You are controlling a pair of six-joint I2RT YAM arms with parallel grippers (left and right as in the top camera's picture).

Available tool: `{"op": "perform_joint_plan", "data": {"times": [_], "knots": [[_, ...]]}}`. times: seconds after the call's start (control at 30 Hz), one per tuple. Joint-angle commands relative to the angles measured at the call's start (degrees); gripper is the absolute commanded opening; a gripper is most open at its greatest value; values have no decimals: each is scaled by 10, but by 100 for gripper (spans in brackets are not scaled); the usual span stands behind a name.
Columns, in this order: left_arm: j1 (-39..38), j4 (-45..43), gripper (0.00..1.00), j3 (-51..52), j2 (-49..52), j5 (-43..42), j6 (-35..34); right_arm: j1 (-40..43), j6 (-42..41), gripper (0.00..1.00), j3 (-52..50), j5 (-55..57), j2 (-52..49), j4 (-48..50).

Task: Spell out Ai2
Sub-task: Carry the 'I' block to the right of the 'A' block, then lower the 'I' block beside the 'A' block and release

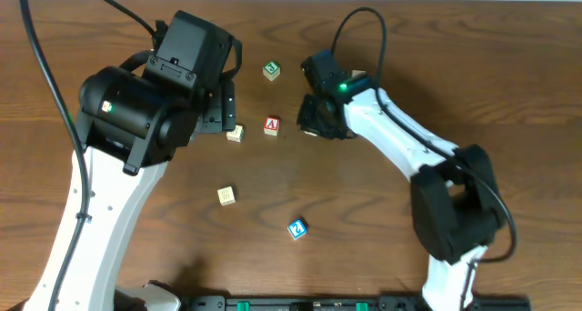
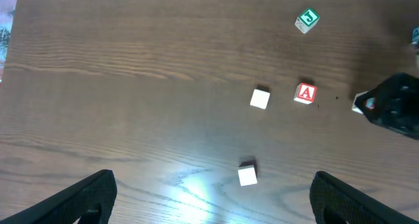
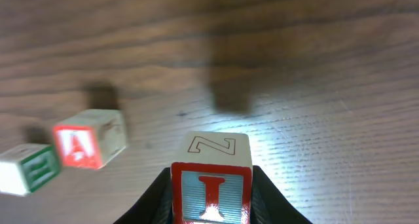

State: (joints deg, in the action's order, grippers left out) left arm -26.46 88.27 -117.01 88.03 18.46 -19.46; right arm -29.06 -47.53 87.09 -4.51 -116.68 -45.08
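The "I" cube point(image 3: 211, 191) sits pinched between the closed jaws of the right gripper point(image 1: 316, 120), red-framed face toward the wrist camera and a "Z" on its top face. A shadow on the wood ahead of it suggests it hangs just clear of the table point(image 1: 364, 211). The "A" cube point(image 1: 271, 125) rests nearby, on the side toward the left arm, apart from the held cube and letter up. The blue "2" cube point(image 1: 296, 228) lies well apart, closer to the arm bases. A green-faced cube point(image 1: 271, 70) lies beyond the A, and two plain pale cubes point(image 1: 235, 133) point(image 1: 226, 195) lie toward the left arm.

The left gripper point(image 2: 216, 201) hovers above the table with its jaws spread wide, holding nothing.

The step in hand appears to be placing the I. The next move calls for lowering it just beside the A, on the right arm's side and square to it, then releasing without nudging the A. After that the 2 has to be fetched and set in line.
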Motion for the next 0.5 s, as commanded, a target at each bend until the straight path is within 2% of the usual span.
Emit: {"op": "perform_joint_plan", "data": {"times": [0.0,0.47], "knots": [[2,2,95,0,0,16,-2,-6,12,13,41,0,-23,-10],[2,2,95,0,0,34,-2,-27,35,15,58,5,-49,-10]]}}
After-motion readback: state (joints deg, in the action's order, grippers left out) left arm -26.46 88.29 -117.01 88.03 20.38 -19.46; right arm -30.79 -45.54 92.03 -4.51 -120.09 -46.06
